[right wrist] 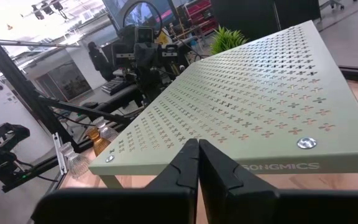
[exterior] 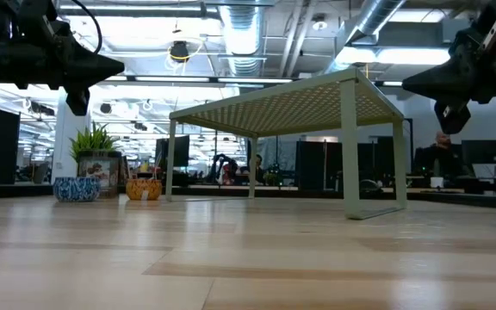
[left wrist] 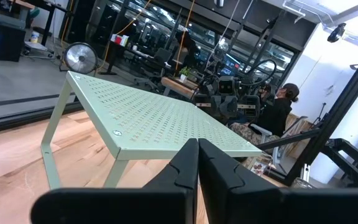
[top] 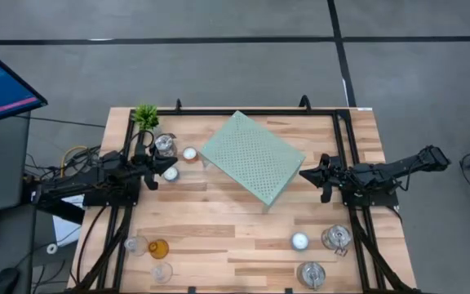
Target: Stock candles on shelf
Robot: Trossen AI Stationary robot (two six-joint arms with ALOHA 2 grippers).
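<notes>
Both tools are pinched fully closed with nothing in them. The left tool [top: 152,173] hangs over the desk [top: 219,233] just off the shelf's left side, fingers pressed together in its wrist view [left wrist: 198,163]. The right tool [top: 308,174] sits right at the shelf's right corner, same deal, tips meeting [right wrist: 198,160].

The shelf [top: 253,157] is the mint perforated platform, turned at an angle in the far middle of the desk, and its top is bare. The candles are all still down on the wood: a glass one [top: 164,145] and two tealights [top: 189,153] by the little plant [top: 145,115] near the left tool, an amber glass [top: 159,248] and clear holders [top: 135,245] at the near left, plus a tealight [top: 299,241] and clasp-lid glass jars at the near right.
</notes>
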